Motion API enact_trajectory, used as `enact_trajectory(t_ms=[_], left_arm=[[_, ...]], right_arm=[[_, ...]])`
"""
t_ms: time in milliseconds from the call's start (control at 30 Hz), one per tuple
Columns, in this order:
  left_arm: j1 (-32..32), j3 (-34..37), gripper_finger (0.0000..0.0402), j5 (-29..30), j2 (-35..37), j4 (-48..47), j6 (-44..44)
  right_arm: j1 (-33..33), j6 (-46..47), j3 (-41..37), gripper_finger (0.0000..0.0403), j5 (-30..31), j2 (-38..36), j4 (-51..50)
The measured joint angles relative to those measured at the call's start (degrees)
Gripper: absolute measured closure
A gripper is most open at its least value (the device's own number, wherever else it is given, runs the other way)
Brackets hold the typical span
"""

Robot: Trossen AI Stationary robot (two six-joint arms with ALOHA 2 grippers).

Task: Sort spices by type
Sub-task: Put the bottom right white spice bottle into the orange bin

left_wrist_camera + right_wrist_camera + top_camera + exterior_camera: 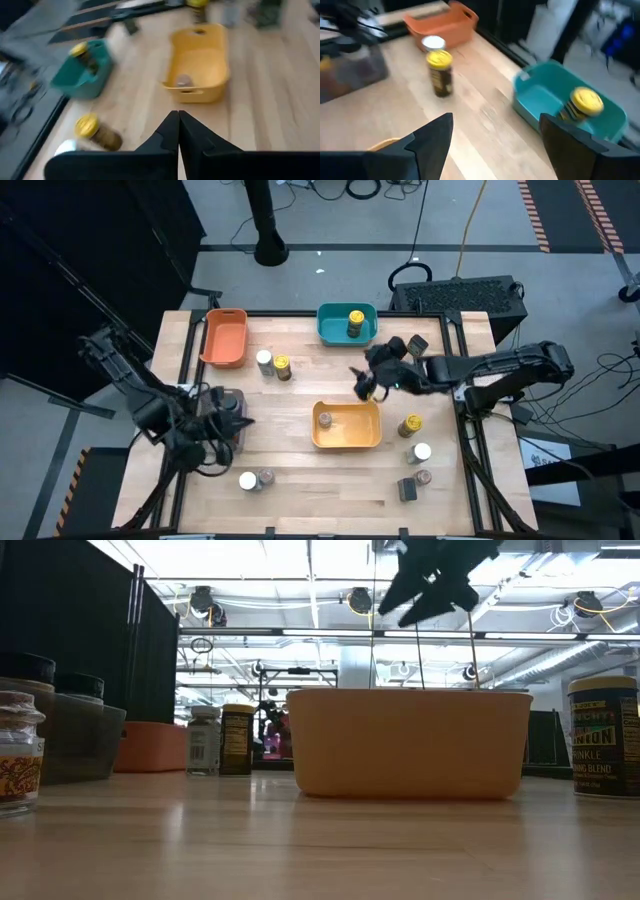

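Observation:
Small spice jars stand upright around the table. One yellow-lidded jar (355,323) is in the teal bin (330,330), and a grey-lidded jar (325,418) is in the yellow bin (350,440). A white-lidded jar (264,361) and a yellow-lidded jar (283,367) stand by the orange bin (224,337). My right gripper (362,385) (495,117) hovers open and empty above the table between the teal and yellow bins. My left gripper (243,423) (178,125) is shut and empty, by the table's left side.
More jars stand right of the yellow bin (409,425) (421,452) (423,477), with two near the front edge (247,480) (265,478) and a black-lidded one (417,343) by the teal bin. A grey bin (222,402) sits under the left arm.

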State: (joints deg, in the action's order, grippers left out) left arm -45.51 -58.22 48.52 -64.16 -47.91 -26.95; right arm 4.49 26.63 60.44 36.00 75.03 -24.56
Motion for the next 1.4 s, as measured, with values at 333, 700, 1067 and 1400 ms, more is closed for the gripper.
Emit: enact_trajectory(t_ms=[333,700,1067,1400], left_arm=[[14.87,7.22,0.0397,-21.59,-0.02,22.21,32.61],[29.89,8.31,0.0398,-21.93,0.20,25.10,39.88],[32.73,8.31,0.0399,-9.11,0.22,24.34,41.38],[32.75,8.31,0.0381,-6.02,0.22,24.36,42.71]], right_arm=[[-8.98,2.77,6.71,0.0140,-8.33,-0.01,-14.00],[-10.56,10.81,9.60,0.0156,-19.00,-0.01,-35.56],[-8.42,17.90,9.61,0.0161,-41.09,-0.01,-55.39],[-4.92,26.86,9.61,0.0161,-46.08,-0.77,-64.98]])
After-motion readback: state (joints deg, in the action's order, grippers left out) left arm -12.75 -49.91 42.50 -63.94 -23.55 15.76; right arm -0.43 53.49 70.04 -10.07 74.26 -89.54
